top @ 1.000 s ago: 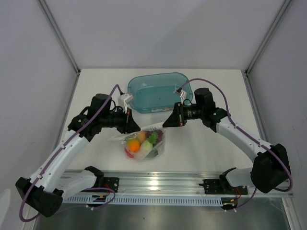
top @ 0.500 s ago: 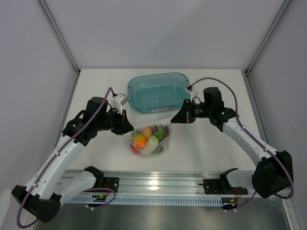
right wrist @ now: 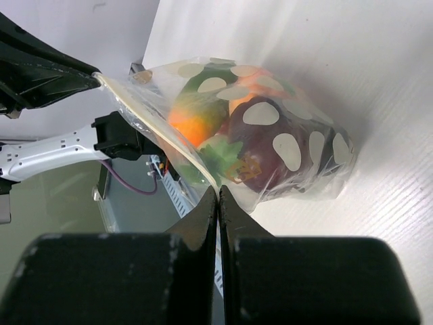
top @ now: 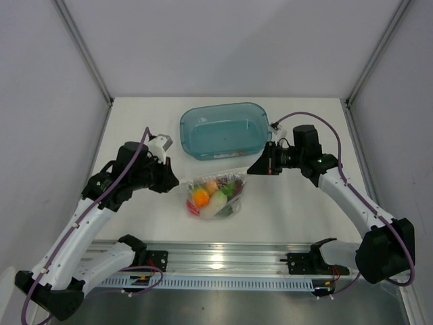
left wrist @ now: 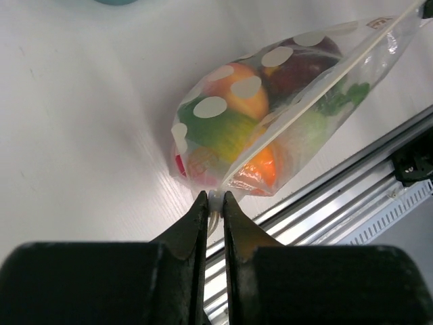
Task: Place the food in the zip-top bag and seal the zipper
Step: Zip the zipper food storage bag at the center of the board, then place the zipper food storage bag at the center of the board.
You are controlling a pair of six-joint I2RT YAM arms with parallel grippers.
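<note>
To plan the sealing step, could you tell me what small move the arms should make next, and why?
Probably keep sliding the two grippers apart along the zipper, pressing it shut. The food is already inside the zip-top bag, and each gripper pinches one end of the taut mouth edge; whether it is sealed cannot be told.
</note>
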